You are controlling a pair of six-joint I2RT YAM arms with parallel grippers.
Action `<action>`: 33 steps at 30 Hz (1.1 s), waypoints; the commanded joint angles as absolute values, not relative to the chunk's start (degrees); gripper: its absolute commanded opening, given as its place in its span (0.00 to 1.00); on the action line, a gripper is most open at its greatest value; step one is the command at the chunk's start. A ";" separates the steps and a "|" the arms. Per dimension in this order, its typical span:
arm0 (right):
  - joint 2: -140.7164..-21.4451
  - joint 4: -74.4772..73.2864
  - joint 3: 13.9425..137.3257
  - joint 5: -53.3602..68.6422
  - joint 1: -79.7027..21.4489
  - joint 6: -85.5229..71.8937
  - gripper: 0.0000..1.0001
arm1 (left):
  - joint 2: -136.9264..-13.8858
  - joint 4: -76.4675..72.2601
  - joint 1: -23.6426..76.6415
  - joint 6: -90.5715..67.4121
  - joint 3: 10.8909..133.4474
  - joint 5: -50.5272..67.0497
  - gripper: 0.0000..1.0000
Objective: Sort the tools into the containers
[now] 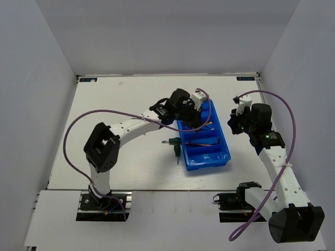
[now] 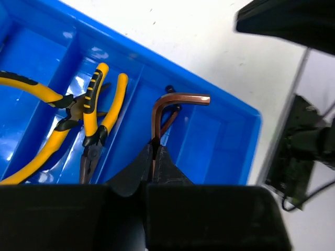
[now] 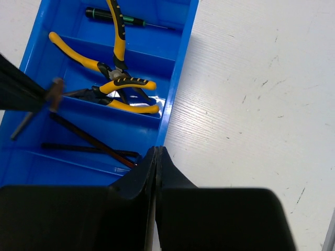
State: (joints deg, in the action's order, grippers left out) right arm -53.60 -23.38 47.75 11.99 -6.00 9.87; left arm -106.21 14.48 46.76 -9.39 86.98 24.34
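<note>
Above the blue tray (image 2: 209, 141), left claw (image 2: 152, 152) clamps a hex key (image 2: 183, 98).

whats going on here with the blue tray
The left gripper is shut on a brown hex key and holds it over the compartment of the blue tray where other hex keys lie. The yellow pliers and the screwdriver are in their compartments. The green-black tool lies on the table beside the tray. The right gripper is shut and empty.
</note>
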 commanded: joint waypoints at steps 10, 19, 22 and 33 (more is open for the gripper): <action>-52.91 -20.83 47.29 10.81 -5.62 10.37 0.00 | -113.73 12.48 51.59 -3.52 92.72 5.81 0.00; -53.35 -21.00 47.20 11.69 -5.54 10.37 0.00 | -113.82 12.92 52.12 -3.52 89.91 5.80 0.41; -53.62 -21.18 47.28 12.39 -5.45 10.55 0.00 | -113.29 12.92 52.64 -3.52 91.22 6.33 0.48; -56.76 -26.27 48.59 33.81 -6.15 22.92 0.60 | -90.29 16.33 51.60 -8.77 82.66 -5.75 0.00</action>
